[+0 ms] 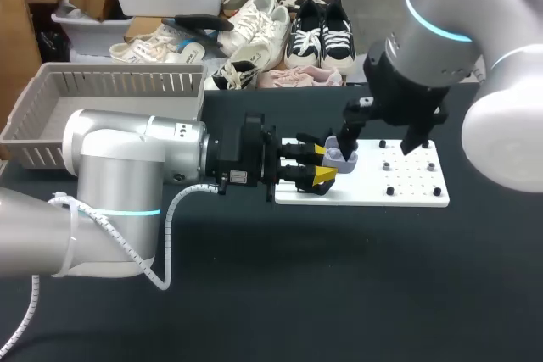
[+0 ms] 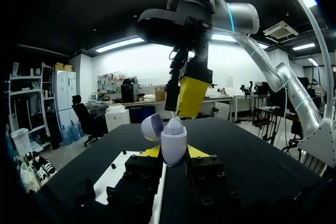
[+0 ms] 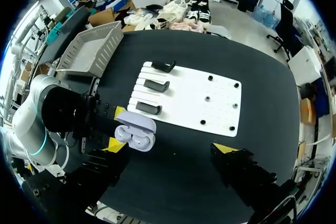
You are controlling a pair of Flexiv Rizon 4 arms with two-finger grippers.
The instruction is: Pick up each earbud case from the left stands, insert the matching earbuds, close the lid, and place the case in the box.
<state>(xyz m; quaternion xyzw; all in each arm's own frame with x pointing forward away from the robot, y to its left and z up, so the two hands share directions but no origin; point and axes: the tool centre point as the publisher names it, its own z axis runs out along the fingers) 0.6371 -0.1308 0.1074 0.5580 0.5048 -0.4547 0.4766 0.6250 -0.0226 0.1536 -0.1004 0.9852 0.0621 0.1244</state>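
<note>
At ten o'clock on the table sits the grey basket (image 1: 110,74), where the case is meant to end up. My left arm comes in from nine o'clock and reaches to the middle. The left claw (image 1: 321,164) is closed narrow on the lower body of the lilac case (image 2: 173,149), holding it upright in the air by the nine o'clock edge of the white board (image 1: 407,197). The lid (image 2: 151,128) stands open, tipped back to one side. A rounded piece sits proud of the case's mouth, but I cannot tell whether both buds are fully seated. The right claw (image 3: 171,146) hangs directly above, spread wide and holding nothing, with one yellow finger just over the case. The three dark stands (image 3: 156,85) on the board are bare.

The step in hand looks like seating a bud and shutting the lid. To do it well, press the bud straight down with one fingertip until it is flush. Then come round behind the lid and tip it over lightly along the hinge's swing. Push into the left claw's grip, not across it, or the case could twist out.
</note>
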